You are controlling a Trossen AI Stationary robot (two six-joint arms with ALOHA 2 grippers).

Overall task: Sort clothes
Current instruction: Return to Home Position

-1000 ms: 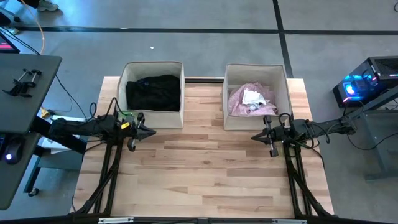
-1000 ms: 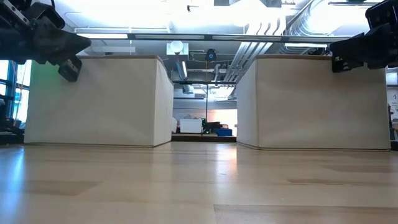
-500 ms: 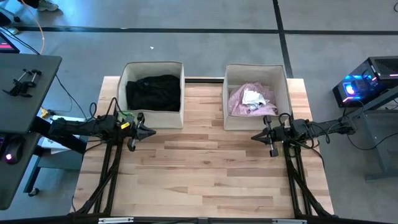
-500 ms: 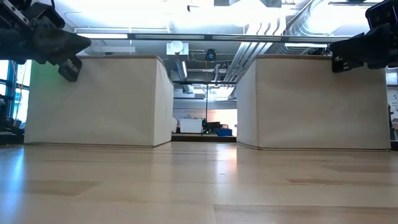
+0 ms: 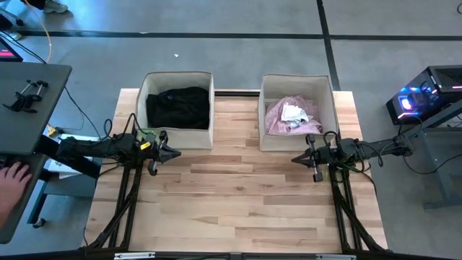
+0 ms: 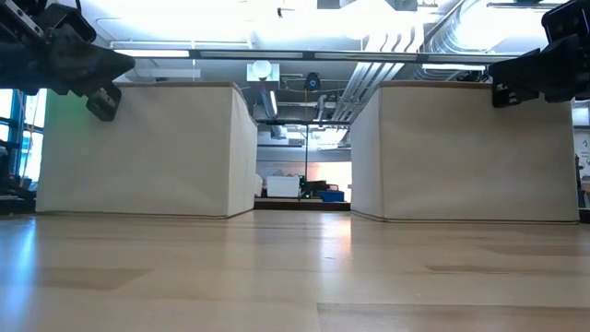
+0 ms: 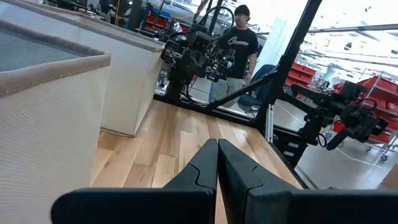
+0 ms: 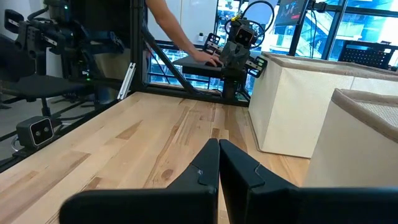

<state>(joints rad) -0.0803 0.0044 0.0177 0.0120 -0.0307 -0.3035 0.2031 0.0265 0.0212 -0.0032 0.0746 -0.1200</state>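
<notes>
Seemingly nothing is left to sort: the black garment lies in the left bin, the pale pink shirt and white socks in the right bin. My left gripper and right gripper hover empty, fingers pressed together.

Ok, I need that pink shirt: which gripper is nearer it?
Right. The right gripper hangs beside the bin holding the pink shirt; the left gripper is by the other bin.

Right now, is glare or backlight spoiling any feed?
Low view: overhead lights blow out, sheen streaks the pale wooden table, and the left end effector is a dark silhouette. High view: even light, but the black garment in the left beige fabric bin shows little detail.
</notes>
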